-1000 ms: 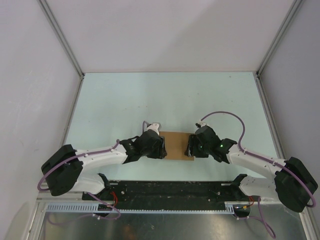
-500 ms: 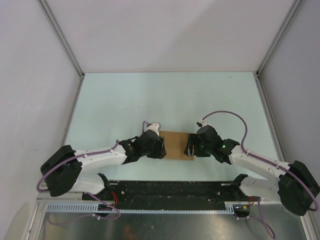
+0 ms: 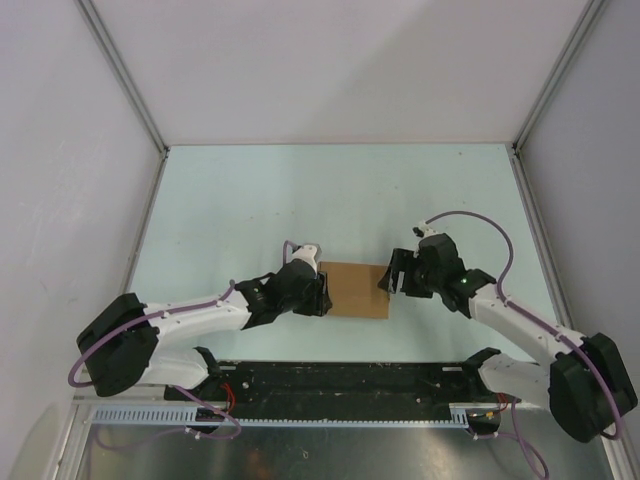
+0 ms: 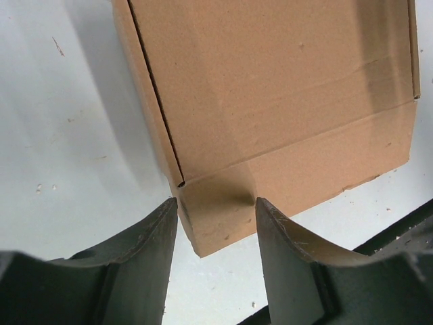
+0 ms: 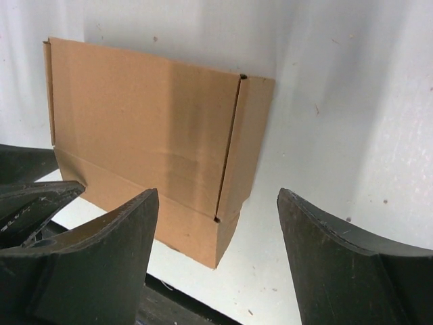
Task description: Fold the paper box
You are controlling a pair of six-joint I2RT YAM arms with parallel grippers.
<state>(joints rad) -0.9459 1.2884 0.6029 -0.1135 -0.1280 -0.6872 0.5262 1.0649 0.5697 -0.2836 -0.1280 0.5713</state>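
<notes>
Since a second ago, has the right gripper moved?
Yes. In the top view the right gripper has pulled off the paper box's right end, going up and right, away from the black base rail.

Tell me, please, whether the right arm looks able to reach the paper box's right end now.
Probably yes: the right gripper hangs open just beside that end of the paper box, with nothing between them.

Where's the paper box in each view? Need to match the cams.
Top external: paper box in the middle, toward the near edge.
Left wrist: paper box fills the upper middle, one corner pointing down.
Right wrist: paper box left of centre, upper half.
Shared landmark: the pale table under it.
</notes>
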